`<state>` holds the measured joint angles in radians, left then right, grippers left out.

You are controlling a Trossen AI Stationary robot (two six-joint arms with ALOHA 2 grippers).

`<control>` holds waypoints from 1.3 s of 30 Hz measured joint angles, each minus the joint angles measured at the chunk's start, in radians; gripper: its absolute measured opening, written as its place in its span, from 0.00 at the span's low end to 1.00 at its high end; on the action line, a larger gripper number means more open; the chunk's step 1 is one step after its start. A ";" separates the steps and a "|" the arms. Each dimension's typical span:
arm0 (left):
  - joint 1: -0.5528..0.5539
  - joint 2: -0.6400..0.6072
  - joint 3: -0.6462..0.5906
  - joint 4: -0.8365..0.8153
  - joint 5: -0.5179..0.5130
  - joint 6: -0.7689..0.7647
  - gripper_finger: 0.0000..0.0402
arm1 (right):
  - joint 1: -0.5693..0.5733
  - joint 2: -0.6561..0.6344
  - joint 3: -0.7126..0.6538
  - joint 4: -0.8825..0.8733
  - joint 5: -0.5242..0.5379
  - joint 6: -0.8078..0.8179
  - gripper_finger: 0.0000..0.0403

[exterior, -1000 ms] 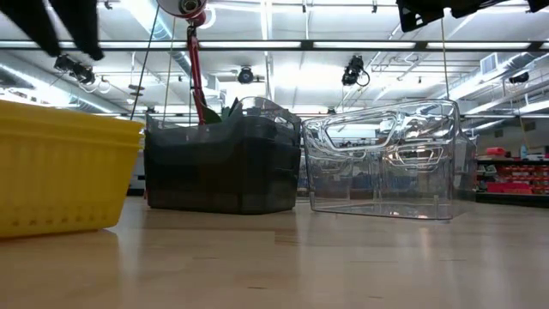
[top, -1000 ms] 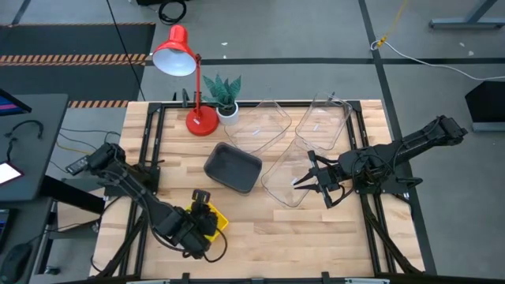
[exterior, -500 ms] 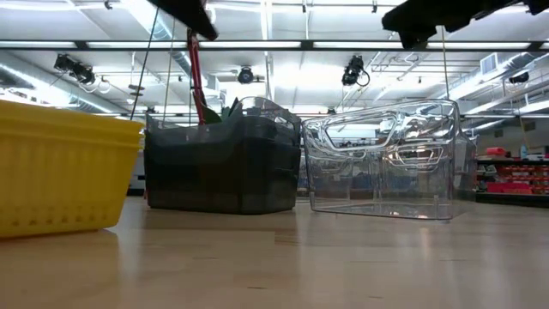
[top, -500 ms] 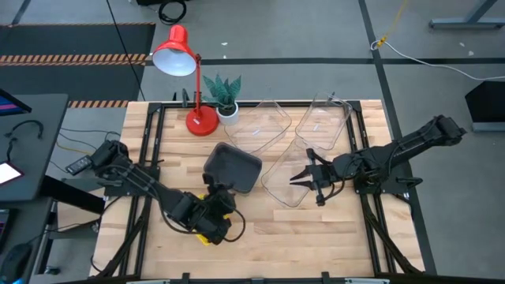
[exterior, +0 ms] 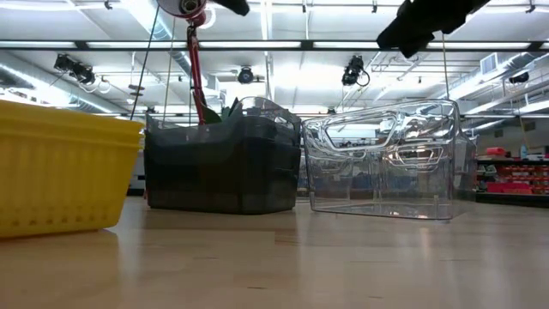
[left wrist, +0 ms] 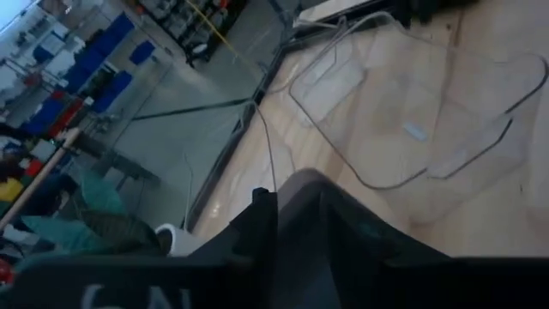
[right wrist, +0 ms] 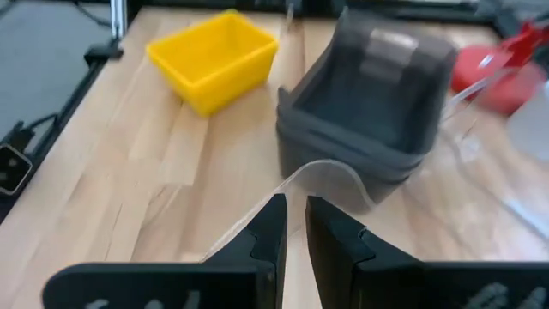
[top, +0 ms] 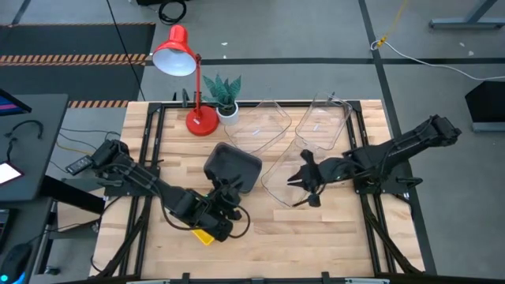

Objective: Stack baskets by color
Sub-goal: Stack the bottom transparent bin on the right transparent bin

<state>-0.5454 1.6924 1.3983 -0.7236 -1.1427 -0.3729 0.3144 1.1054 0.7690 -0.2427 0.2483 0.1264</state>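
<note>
The pale wooden surface (top: 316,237) carries three clear baskets (top: 288,177) still apart across its far right, the dark grey baskets (right wrist: 364,112) nested into one pile mid-surface, and the yellow baskets (right wrist: 214,58) near the front left — so, by my reading, only the clear ones are left. The right hand (top: 304,183) hovers at the nearest clear rim, fingers a narrow gap apart and holding nothing; the left hand (top: 225,207) is beside the grey pile — whether it grips, I cannot tell

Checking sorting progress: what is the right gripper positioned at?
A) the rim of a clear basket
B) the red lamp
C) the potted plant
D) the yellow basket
A: in the right wrist view, the right gripper has its narrowly parted fingers above the clear basket rim.
</note>
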 joint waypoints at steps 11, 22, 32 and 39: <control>0.043 -0.005 -0.001 0.091 0.347 0.293 0.11 | -0.003 0.143 0.199 -0.268 -0.020 0.055 0.16; 0.117 -0.242 -0.002 0.061 0.478 0.461 0.01 | -0.017 0.151 0.322 -0.408 -0.119 0.081 0.20; 0.200 -0.386 -0.128 0.275 0.917 0.541 0.02 | -0.024 0.156 0.346 -0.426 -0.119 0.114 0.22; 0.231 -0.470 -0.371 0.546 0.985 0.542 0.02 | -0.020 0.227 0.346 -0.426 -0.120 0.165 0.22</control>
<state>-0.3141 1.2223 1.0274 -0.1771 -0.1577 0.1689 0.2948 1.3328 1.1145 -0.6688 0.1284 0.2914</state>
